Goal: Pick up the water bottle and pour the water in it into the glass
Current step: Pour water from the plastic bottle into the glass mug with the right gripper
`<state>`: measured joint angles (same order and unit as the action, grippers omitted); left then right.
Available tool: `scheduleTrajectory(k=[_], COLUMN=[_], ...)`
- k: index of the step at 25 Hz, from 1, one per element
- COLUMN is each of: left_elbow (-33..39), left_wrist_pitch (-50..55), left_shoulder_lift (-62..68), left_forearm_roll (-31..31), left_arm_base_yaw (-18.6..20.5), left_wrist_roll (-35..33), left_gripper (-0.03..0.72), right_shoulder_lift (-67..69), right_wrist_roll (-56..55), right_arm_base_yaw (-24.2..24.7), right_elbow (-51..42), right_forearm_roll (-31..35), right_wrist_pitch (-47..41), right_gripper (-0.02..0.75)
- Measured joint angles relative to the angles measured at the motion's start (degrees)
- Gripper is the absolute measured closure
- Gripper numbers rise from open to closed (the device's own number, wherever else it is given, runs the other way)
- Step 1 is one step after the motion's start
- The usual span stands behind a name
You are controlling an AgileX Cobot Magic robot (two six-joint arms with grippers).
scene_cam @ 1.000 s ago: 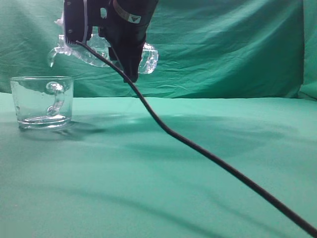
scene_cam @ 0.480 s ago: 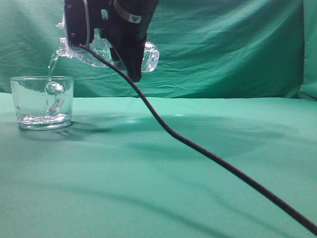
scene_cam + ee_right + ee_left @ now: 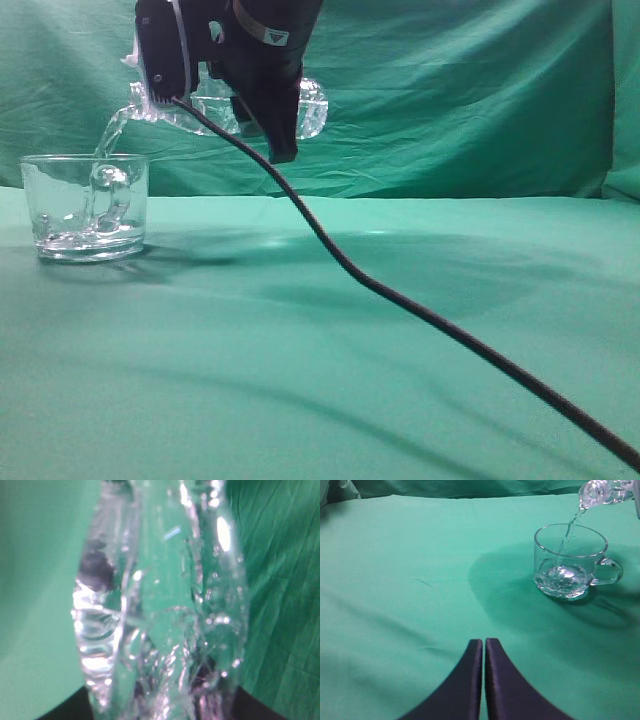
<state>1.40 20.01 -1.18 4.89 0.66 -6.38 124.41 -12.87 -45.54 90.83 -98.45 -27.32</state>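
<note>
My right gripper is shut on the clear water bottle and holds it lying almost level, high at the upper left, mouth pointing left over the glass. A thin stream of water runs from the mouth into the glass, which holds a little water at the bottom. In the left wrist view the glass stands at the upper right with the bottle mouth above it and the water falling in. The bottle fills the right wrist view. My left gripper is shut and empty, well short of the glass.
A green cloth covers the table and hangs as a backdrop behind. A black cable runs from the right arm down across the table to the lower right corner.
The bottle has tipped further, its base rising and the mouth dipping toward the glass. Water now streams into the glass, and a little has gathered at its bottom.
</note>
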Motion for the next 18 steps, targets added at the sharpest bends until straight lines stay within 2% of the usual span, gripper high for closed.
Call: scheduleTrajectory(k=[14, 18], left_elbow=[0.0, 0.0], left_wrist_pitch=[0.0, 0.0], left_shoulder_lift=[0.0, 0.0], left_forearm_roll=[0.0, 0.0], left_arm_base_yaw=[0.0, 0.0], left_wrist_roll=[0.0, 0.0], left_gripper=[0.688, 0.688], right_shoulder_lift=[0.0, 0.0], right_wrist_roll=[0.8, -0.1], right_arm_base_yaw=[0.0, 0.0], right_elbow=[0.0, 0.0], right_forearm_roll=[0.0, 3.0], right_wrist_pitch=[-0.8, 0.6], right_gripper=[0.451, 0.451])
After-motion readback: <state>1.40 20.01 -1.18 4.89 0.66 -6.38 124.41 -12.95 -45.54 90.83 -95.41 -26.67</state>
